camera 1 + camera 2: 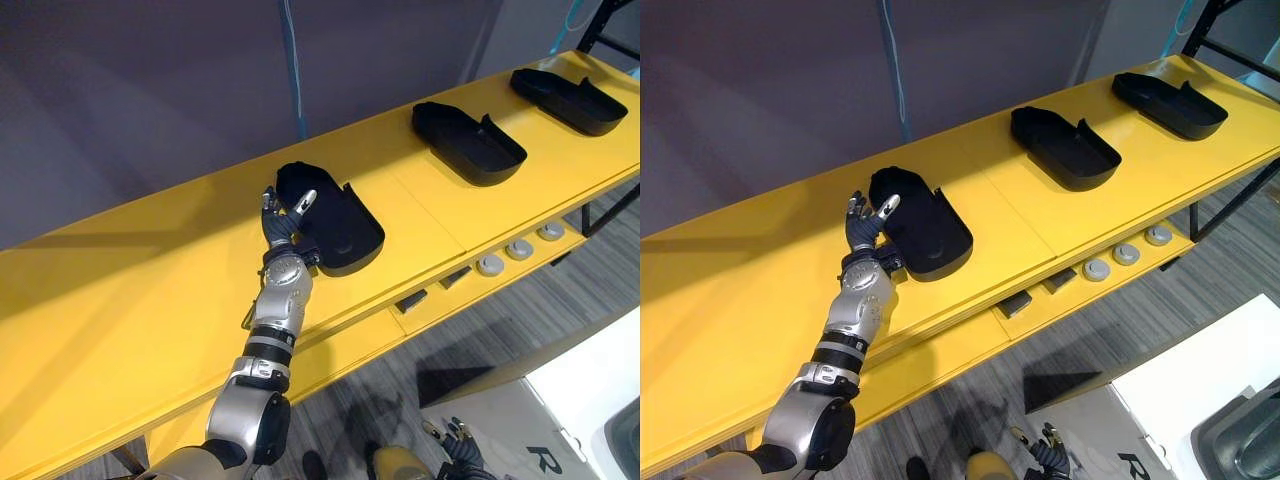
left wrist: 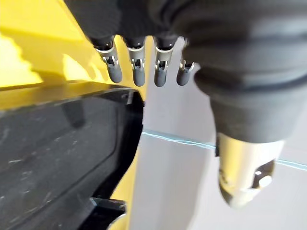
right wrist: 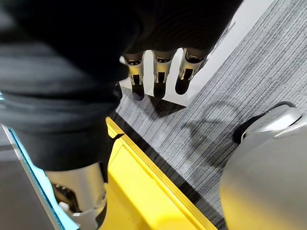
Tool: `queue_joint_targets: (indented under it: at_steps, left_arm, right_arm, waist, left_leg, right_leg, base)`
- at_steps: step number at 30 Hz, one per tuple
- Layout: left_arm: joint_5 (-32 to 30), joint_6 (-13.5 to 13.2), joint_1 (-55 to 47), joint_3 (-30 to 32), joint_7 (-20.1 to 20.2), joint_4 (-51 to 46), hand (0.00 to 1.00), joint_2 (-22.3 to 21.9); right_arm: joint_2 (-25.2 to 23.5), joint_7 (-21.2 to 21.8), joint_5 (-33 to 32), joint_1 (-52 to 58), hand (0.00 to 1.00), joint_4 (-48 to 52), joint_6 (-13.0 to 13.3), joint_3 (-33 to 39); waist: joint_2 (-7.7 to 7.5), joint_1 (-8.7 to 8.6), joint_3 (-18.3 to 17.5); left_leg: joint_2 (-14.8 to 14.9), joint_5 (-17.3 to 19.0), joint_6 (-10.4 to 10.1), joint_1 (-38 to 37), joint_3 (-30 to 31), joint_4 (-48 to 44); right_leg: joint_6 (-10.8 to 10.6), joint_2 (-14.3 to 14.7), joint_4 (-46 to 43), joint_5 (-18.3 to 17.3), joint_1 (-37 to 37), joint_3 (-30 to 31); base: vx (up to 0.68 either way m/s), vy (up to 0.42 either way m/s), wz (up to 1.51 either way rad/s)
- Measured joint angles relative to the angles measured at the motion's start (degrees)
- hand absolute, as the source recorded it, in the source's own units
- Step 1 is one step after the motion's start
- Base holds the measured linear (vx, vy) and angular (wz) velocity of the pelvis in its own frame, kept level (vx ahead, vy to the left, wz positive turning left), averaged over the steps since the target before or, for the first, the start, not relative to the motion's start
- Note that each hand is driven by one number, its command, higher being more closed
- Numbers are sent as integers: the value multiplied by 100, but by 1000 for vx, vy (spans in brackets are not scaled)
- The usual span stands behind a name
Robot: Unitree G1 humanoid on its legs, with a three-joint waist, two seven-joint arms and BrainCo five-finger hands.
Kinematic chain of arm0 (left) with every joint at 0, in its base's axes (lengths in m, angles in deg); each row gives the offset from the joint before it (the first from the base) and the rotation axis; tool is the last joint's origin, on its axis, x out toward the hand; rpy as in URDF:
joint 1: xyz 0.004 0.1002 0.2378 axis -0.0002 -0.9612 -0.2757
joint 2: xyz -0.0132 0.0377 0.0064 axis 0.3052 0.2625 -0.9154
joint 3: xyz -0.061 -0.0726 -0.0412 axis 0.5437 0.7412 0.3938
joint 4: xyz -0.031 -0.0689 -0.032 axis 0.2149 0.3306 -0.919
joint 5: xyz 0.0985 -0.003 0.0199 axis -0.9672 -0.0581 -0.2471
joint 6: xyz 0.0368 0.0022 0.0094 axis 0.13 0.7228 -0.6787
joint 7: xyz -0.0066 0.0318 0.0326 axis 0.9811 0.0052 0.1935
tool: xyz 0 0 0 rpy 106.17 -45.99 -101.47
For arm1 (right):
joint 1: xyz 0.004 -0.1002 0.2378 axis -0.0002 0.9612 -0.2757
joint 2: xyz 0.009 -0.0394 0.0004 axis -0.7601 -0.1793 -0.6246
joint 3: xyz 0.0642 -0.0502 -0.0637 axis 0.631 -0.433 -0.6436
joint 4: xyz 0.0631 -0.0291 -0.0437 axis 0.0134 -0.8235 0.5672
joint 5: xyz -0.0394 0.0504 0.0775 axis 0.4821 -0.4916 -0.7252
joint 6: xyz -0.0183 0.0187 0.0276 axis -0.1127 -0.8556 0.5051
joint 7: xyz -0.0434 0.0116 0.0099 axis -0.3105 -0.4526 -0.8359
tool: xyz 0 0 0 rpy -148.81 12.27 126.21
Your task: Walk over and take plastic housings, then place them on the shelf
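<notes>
The left hand (image 1: pixel 283 225) reaches over the front of the yellow shelf (image 1: pixel 120 300) to the left end of the nearest housing (image 1: pixel 340 225). Its fingers (image 2: pixel 138 72) are straight and spread, the thumb apart over the rim, clasping nothing, so it looks like a hand letting go or nudging rather than gripping. That black housing lies open side up on the shelf top, its long axis slanting from the narrow end at the back left to the broader end at the front right. The middle housing (image 1: pixel 468 142) and far housing (image 1: pixel 568 100) lie well apart along the shelf, pointing the same way, probably to keep the row orderly. The right hand (image 3: pixel 160 79) hangs low over the floor (image 3: pixel 249 72), fingers relaxed and empty.
</notes>
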State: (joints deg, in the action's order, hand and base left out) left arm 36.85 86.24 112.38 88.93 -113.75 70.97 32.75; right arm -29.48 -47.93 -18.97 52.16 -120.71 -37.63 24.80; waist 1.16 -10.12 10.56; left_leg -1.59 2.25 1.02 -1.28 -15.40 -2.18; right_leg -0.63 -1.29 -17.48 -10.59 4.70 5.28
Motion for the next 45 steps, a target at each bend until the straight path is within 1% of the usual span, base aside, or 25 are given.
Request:
queue_joint_targets:
  at_steps: [4,7,8,9,10,11,13,14,15,17,18,19,20,21,24,27,31,35,38,42,45]
  left_arm:
    - [-122,-9,-384,-187,-26,-662,0,-5]
    - [-354,-52,-693,-730,19,-1480,0,11]
    - [-580,-99,-886,-1064,67,-2035,0,49]
    - [-730,-138,-975,-1202,115,-2245,0,88]
    - [-972,-204,-1144,-1471,222,-2635,0,173]
    - [-1066,-224,-1225,-1599,278,-2813,0,216]
    - [-1299,-312,-1468,-2052,471,-3281,0,339]
    - [-1366,-426,-1622,-2333,606,-3523,0,438]
    - [-1394,-487,-1687,-2478,733,-3627,100,498]
    - [-1452,-756,-1891,-3043,1171,-3976,100,690]
    - [-1452,-825,-1925,-3186,1252,-4024,100,716]
    - [-1444,-930,-1997,-3395,1430,-4070,100,722]
    - [-1444,-965,-2011,-3460,1517,-4071,100,722]
    - [-1426,-1069,-2061,-3607,1690,-4070,100,725]
    - [-1340,-1122,-2096,-3788,1951,-4052,100,729]
    - [-1345,-1130,-2096,-4148,2211,-3860,100,730]
    - [-1425,-1126,-2063,-4521,2354,-3393,100,729]
    - [-1850,-1113,-2008,-4771,2488,-2750,100,716]
    - [-2021,-1107,-1953,-4755,2492,-2433,100,707]
    - [-2023,-1084,-1905,-4744,2459,-2038,100,646]
    - [-2024,-1041,-1832,-4729,2379,-1747,100,613]
  right_arm:
    - [-1,0,0,11,0,-2,0,0]
    - [15,2,-1,71,0,-4,1,4]
    - [35,23,-1,89,0,-12,1,1]
    - [41,41,-1,101,0,-11,1,3]
    - [52,65,-1,126,0,-11,2,3]
    - [56,75,-2,136,0,-11,2,6]
    - [77,121,-2,179,0,-16,2,5]
    - [78,127,-2,186,0,-19,2,5]
    - [80,133,-2,189,0,-19,2,5]
    - [92,174,-1,202,0,-23,3,6]
    - [94,179,-1,207,0,-25,3,4]
    - [91,192,-1,227,0,-25,6,4]
    - [92,199,-1,235,0,-26,7,3]
    - [94,221,0,252,0,-28,7,4]
    - [98,222,2,263,0,-63,8,4]
    - [112,221,6,271,0,-128,9,4]
    - [117,222,28,263,0,-142,10,2]
    - [128,221,35,225,0,-206,18,1]
    - [171,220,61,204,0,-275,32,-1]
    - [182,217,76,195,0,-275,32,-8]
    - [202,210,76,171,0,-275,32,-83]
  waist:
    - [1,24,0]
    - [2,133,-1]
    - [5,176,-4]
    - [9,195,-6]
    - [14,223,-10]
    - [15,245,-12]
    - [14,292,-13]
    - [14,299,-16]
    - [15,304,-20]
    - [26,328,-47]
    - [28,339,-67]
    - [34,343,-116]
    - [34,343,-133]
    - [38,340,-175]
    - [43,329,-230]
    - [49,329,-326]
    - [60,284,-370]
    - [57,254,-373]
    - [53,249,-377]
    - [49,238,-375]
    - [38,185,-370]
  left_leg:
    - [0,0,0,2,30,3]
    - [1,0,-1,-10,103,1]
    - [1,1,-2,-9,126,1]
    - [1,2,-3,-9,130,1]
    - [1,4,-6,-13,134,1]
    - [1,5,-8,-16,133,1]
    - [0,8,-11,-39,133,2]
    - [0,11,-14,-52,131,3]
    - [1,12,-15,-53,130,3]
    - [20,13,-16,-45,103,13]
    - [29,13,-17,-42,82,23]
    - [39,13,-16,-42,46,44]
    - [40,13,-16,-45,30,46]
    - [42,13,-16,-65,-28,66]
    - [51,12,-15,-97,-78,98]
    - [69,8,-11,-96,-88,111]
    - [73,-3,-25,-96,-95,138]
    - [72,-19,-34,-96,-106,174]
    - [72,-39,-38,-91,-113,199]
    - [72,-61,-41,-91,-113,230]
    - [71,-77,-31,-84,-114,245]
  right_leg:
    - [0,-2,10,0,-12,-28]
    - [1,-12,41,0,-65,-105]
    - [4,-15,63,2,-83,-126]
    - [7,-17,72,4,-90,-131]
    - [12,-19,89,7,-103,-137]
    - [15,-20,93,9,-108,-137]
    - [20,-22,119,16,-146,-138]
    - [19,-23,126,19,-163,-137]
    - [19,-23,128,22,-164,-136]
    - [19,-6,218,85,-181,-119]
    - [17,3,249,107,-180,-102]
    - [15,16,299,137,-186,-79]
    - [13,19,302,140,-184,-62]
    - [5,31,303,146,-175,0]
    - [4,50,313,158,-176,53]
    - [13,69,357,176,-183,57]
    - [15,77,364,178,-170,63]
    - [15,83,354,178,-140,78]
    - [15,90,334,177,-78,87]
    - [15,95,317,177,-59,88]
    - [14,95,297,177,-57,86]
  base:
    - [1,4,2]
    - [10,2,12]
    - [7,5,10]
    - [6,8,6]
    - [0,0,0]
    - [0,0,0]
    - [0,0,0]
    - [0,0,0]
    - [0,0,0]
    - [-24,24,-6]
    - [-18,27,-12]
    - [-10,24,-12]
    - [-13,36,-17]
    - [-8,24,-17]
    - [-11,25,-13]
    - [0,0,0]
    - [0,0,0]
    - [0,0,0]
    - [-21,13,-1]
    - [0,0,0]
    - [0,0,0]
